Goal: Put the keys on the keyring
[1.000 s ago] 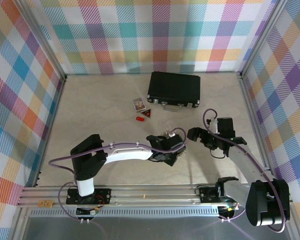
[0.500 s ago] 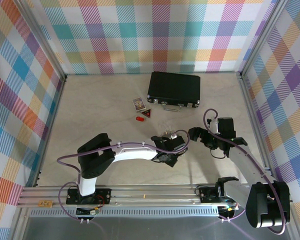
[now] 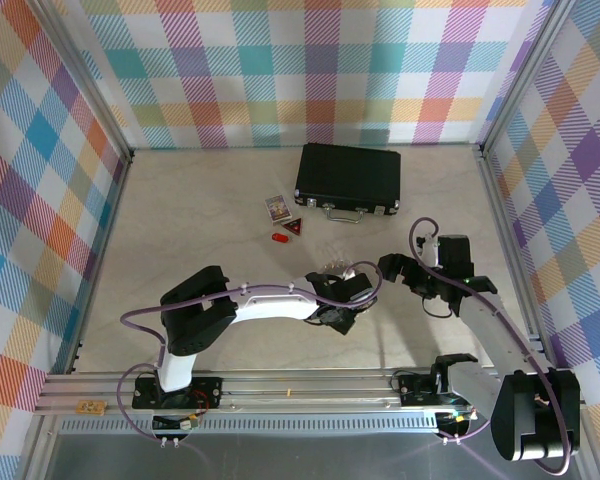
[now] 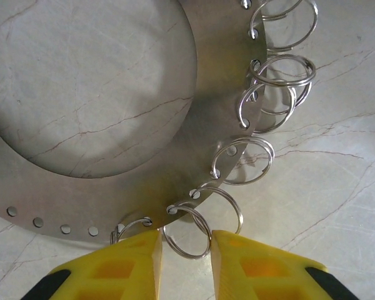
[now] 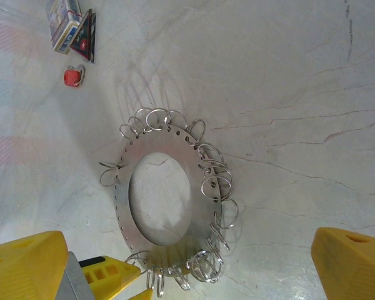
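Take the black case (image 3: 348, 178) at the far side of the table (image 3: 200, 230) as your reference. The keyring (image 3: 330, 266) lies flat on the table on the near side of the case, well apart from it. In the wrist views it is a grey metal disc (image 5: 159, 142) with a large round hole, a row of small holes along its rim, and many silvery split rings (image 4: 281, 69) hanging from them.

Your left gripper (image 4: 186, 244) is at the edge of the keyring farthest from the case. Its yellow fingers (image 4: 137, 259) are part open around one split ring (image 4: 186, 231), with a pad to each side of it, so it is not yet grasping that ring.

Your right gripper (image 5: 187, 259) is released, its jaws spread wide, and it holds nothing. It hovers just beside the keyring, on the near side of the case.

The red-headed key (image 3: 279, 238) lies loose on the table off the case's near left corner. The dark red triangular tag (image 3: 295, 229) and a small printed card (image 3: 277, 207) lie between it and the case. The card's print is too small to read, and no brand shows on the case.
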You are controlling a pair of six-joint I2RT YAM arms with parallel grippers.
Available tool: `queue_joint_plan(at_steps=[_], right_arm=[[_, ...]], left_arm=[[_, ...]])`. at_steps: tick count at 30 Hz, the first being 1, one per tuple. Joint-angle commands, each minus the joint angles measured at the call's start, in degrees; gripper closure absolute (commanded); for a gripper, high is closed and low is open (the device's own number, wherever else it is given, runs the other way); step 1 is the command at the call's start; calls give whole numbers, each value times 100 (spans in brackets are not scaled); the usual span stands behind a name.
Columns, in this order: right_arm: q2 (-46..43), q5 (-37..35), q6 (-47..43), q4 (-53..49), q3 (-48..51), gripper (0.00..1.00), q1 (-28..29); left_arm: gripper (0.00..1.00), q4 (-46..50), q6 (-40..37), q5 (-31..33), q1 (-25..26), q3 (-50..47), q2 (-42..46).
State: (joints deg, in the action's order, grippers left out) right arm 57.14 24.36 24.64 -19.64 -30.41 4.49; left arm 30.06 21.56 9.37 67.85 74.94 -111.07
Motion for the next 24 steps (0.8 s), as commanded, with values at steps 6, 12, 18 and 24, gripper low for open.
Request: queue_joint_plan(at_steps=[6,12,18,24], right_arm=[[-98,-21,-65,-123,14,1,-54],[-119,-13,-67,-114,22,0,-51],[-176,-56,-65,-116,46,0,-67],[-217,-46,-42,-93,56,0,-71]], left_arm=[[69,175,-130,136,61,173,-134],[49,175,-129,162,54,144,-137],[58,198,-139,197,60,175,-202],[68,305,-135,335,54,215,-204]])
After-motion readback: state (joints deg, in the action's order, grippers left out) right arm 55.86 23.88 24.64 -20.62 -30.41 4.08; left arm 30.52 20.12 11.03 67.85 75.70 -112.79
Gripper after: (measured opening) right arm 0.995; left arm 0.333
